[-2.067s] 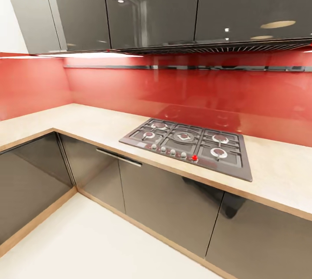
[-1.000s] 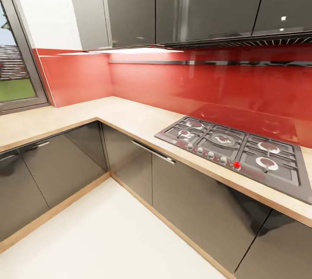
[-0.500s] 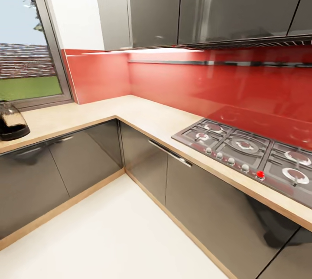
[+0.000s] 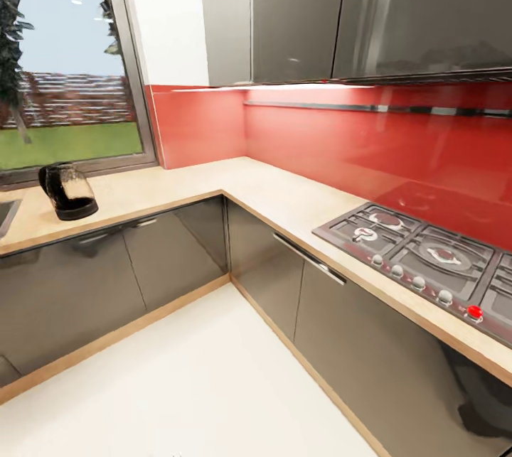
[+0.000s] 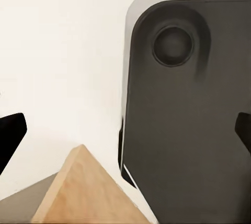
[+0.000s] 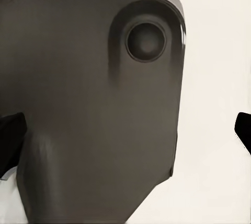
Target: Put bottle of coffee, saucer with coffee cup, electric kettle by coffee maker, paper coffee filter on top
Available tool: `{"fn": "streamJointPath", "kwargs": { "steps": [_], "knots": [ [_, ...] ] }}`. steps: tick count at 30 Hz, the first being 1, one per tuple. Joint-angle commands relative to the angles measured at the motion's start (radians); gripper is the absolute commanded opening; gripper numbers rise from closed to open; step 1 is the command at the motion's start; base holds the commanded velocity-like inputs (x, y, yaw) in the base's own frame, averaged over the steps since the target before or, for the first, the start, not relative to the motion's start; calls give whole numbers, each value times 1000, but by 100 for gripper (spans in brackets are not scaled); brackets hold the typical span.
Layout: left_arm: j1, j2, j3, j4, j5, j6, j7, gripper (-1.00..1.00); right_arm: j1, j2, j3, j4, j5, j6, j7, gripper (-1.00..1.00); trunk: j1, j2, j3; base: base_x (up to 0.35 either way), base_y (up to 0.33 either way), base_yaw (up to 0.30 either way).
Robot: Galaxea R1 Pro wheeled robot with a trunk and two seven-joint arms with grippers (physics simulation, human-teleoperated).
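The electric kettle (image 4: 69, 192), clear glass with a black base and black loop handle, stands on the countertop (image 4: 277, 195) at the far left, below the window. In the left wrist view my left gripper (image 5: 127, 132) is open, its dark fingertips (image 5: 10, 136) far apart over the pale floor and the robot's dark base (image 5: 188, 130). My right gripper (image 6: 127, 135) is open too, with its fingertips (image 6: 243, 130) spread wide above the same dark base (image 6: 94, 109). Nothing is held in either one.
The L-shaped worktop runs over glossy grey cabinets (image 4: 163, 251), with a gas hob (image 4: 427, 258) set in at the right. A sink corner (image 4: 3, 214) shows at the left edge. Red backsplash and grey wall cabinets (image 4: 306, 16) lie behind. A tan wooden corner (image 5: 83, 192) sits near my left gripper.
The head camera has swung to the left: the hob has slid toward the right edge of the picture, and the window and the kettle have come further into view.
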Motion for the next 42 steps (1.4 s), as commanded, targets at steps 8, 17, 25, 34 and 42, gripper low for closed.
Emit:
{"fn": "streamJointPath", "kwargs": {
  "steps": [8,17,25,34,42],
  "knots": [
    [-1,15,1,1,90,-4,2,100,0,0,0,-1,1,0,2,100,-31,56,24,0,0,276],
    [-1,15,-2,1,103,-5,1,100,-1,0,0,-2,2,1,3,100,-65,119,52,0,0,277],
    [-1,14,-2,1,103,-5,0,100,0,0,0,-2,2,1,1,100,-96,175,77,0,0,277],
    [-1,14,-2,1,103,-6,-1,100,-1,0,0,-2,2,0,0,100,-131,238,106,0,0,181],
    [-1,15,-2,1,103,-6,0,100,0,-9,0,-2,2,-2,-5,100,-161,294,131,0,0,7]
  ]
}}
